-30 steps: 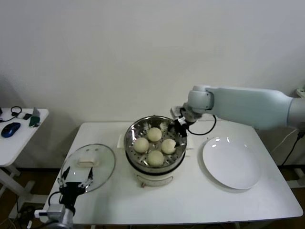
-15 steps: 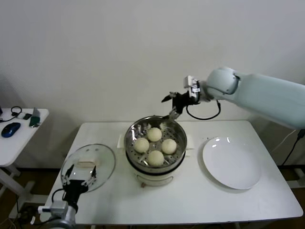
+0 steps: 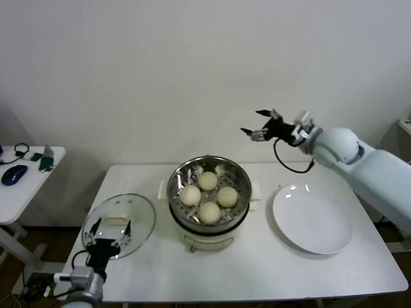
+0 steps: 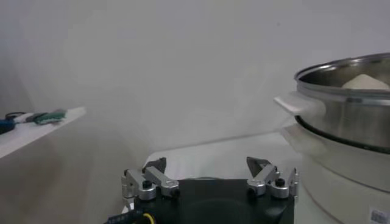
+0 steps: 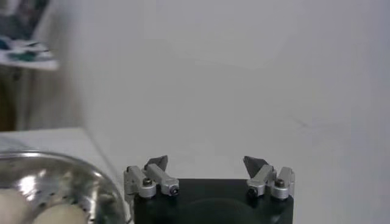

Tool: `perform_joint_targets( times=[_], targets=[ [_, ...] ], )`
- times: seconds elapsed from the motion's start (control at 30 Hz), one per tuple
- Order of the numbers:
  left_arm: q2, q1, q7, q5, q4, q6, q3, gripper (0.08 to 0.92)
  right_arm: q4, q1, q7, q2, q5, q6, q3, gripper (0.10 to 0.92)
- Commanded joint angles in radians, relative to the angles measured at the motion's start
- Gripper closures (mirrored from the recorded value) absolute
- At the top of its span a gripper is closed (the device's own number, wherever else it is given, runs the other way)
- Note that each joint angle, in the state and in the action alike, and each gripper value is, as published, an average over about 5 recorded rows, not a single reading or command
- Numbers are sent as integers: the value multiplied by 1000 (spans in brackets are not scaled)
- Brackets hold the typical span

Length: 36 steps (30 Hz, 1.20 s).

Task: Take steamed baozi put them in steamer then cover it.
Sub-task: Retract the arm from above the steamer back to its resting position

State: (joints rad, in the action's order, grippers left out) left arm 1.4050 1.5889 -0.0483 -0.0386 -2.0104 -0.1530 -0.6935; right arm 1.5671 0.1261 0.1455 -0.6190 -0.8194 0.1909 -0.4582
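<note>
Resting in the steamer (image 3: 209, 192) at the middle of the counter (image 3: 257, 269) are all four steamed baozi (image 3: 209, 196), grouped on the perforated tray, so only the covering appears to be left. The cover (image 3: 119, 224) lies flat on the counter, close beside the pot on the robot's left. Its cream handle (image 3: 115, 220) faces up, with the long axis running roughly side to side in the head view.

The left claw (image 3: 108, 233) hangs low at the near rim of the cover with its fingers spread and nothing between them. The right claw (image 3: 263, 125) is raised above and behind the steamer on the robot's right, near the wall, likewise spread and empty. A white plate (image 3: 313, 218) sits bare on the right side of the counter.

The likely trouble lies in the pickup. The handle is flat and low, so a claw that closes along its long axis instead of across its narrow width may slip off. Glass and metal rim may also slide on the counter if nudged from the side. If the lid hangs tilted from its handle, its rim could land on the pot's edge off-centre, or press on a bun standing high.
</note>
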Motion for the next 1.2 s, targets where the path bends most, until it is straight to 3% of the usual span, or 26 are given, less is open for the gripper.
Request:
perform_joint_targets(
  times=[0.03, 0.37, 0.73, 0.9, 1.03, 1.2],
  targets=[
    [-6, -6, -1, 8, 4, 12, 10, 177, 133, 703, -244, -23, 152, -140, 662, 203],
    [-35, -10, -2, 3, 6, 11, 11, 177, 319, 1179, -191, -328, 244, -271, 1055, 203],
    [-65, -10, -3, 52, 16, 33, 17, 177, 391, 1443, -108, -655, 316, -484, 1134, 203],
    [-128, 7, 2, 157, 14, 52, 4, 177, 391, 1504, -98, -738, 331, -556, 1120, 203],
    [-177, 14, 45, 338, 25, 109, -21, 177, 379, 1547, -99, -765, 344, -589, 1098, 203],
    [-214, 25, 180, 671, 48, 190, -26, 177, 348, 1593, -104, -782, 349, -628, 1082, 203]
  ],
)
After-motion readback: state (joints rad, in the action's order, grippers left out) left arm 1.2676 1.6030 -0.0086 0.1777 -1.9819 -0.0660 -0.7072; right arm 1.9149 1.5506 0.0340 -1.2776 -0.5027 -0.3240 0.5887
